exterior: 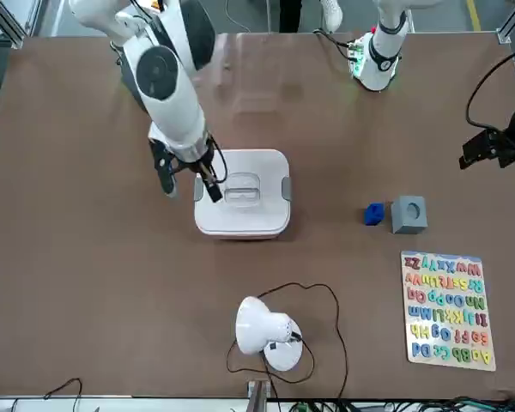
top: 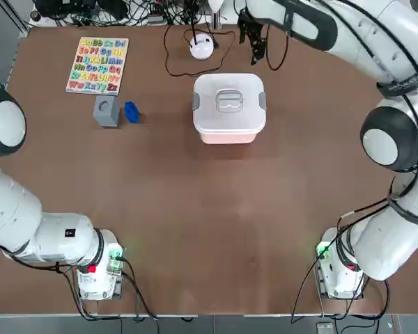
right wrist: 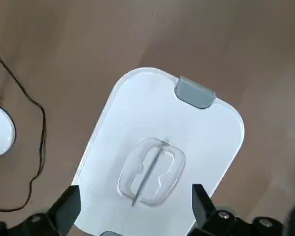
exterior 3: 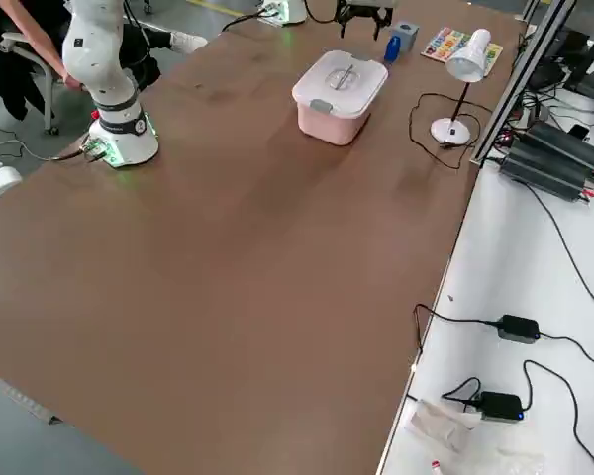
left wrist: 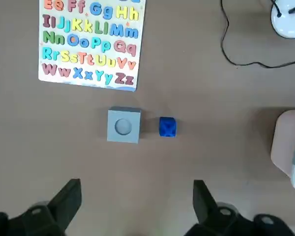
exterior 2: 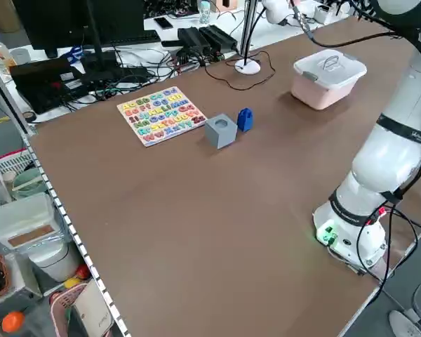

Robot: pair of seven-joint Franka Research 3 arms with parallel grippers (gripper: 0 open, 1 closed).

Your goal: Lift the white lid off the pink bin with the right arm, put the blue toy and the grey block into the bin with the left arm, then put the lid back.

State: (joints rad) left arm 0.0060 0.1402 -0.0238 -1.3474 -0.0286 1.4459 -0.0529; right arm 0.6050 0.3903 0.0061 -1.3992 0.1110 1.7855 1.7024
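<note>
The white lid [top: 229, 101] sits closed on the pink bin [top: 228, 136] at the table's far middle. Its clear handle [right wrist: 151, 170] and a grey clip [right wrist: 195, 92] show in the right wrist view. My right gripper [exterior: 189, 183] hangs open above the bin's far right side, touching nothing; its fingers [right wrist: 63, 210] frame the lid from above. To the bin's left, the grey block [top: 106, 110] and blue toy [top: 131, 112] stand side by side. My left gripper [left wrist: 135, 206] is open, high above the table beside the block [left wrist: 124, 126] and toy [left wrist: 167, 127].
An alphabet puzzle board [top: 97, 65] lies behind the grey block. A white desk lamp [top: 202, 46] with a looping black cable stands behind the bin. Both arm bases [top: 97, 271] sit at the near edge. Cables and equipment crowd the space beyond the far edge.
</note>
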